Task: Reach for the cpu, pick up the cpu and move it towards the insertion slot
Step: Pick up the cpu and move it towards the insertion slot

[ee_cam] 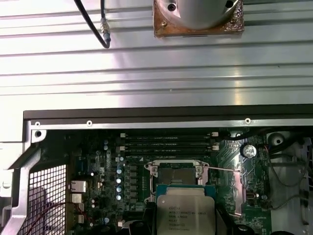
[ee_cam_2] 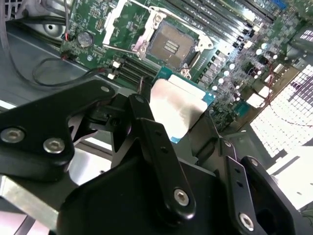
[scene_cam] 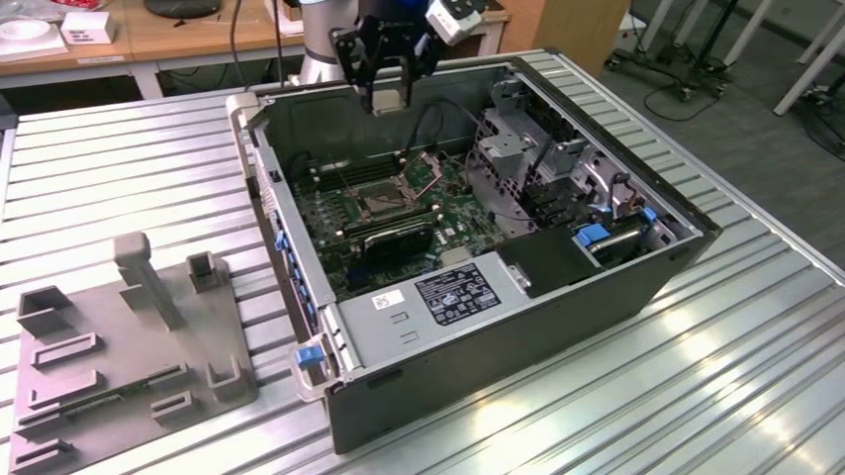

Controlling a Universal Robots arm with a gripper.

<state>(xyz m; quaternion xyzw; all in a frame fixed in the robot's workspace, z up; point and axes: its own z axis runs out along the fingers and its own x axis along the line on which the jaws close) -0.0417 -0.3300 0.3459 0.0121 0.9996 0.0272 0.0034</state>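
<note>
My gripper (scene_cam: 387,97) hangs above the motherboard in the open computer case (scene_cam: 528,327), shut on the cpu (scene_cam: 387,100), a pale silvery square chip held by its edges. In the second wrist view the cpu (ee_cam_2: 178,107) sits between my black fingers (ee_cam_2: 146,127), tilted over the motherboard. The insertion slot (scene_cam: 383,203) is a metal-framed socket with a dark centre, in the middle of the green board, below and in front of the cpu. In both wrist views the slot (ee_cam_2: 171,44) (ee_cam: 177,174) lies just beyond the held cpu (ee_cam: 185,213), apart from it.
Long black memory slots (ee_cam: 168,142) run beside the socket. A silver drive cage (scene_cam: 528,158) fills the case on the exterior view's right. A grey plastic fixture tray (scene_cam: 119,346) lies on the slatted metal table (scene_cam: 739,376) on the exterior view's left. Loose cables (ee_cam_2: 39,73) cross the case floor.
</note>
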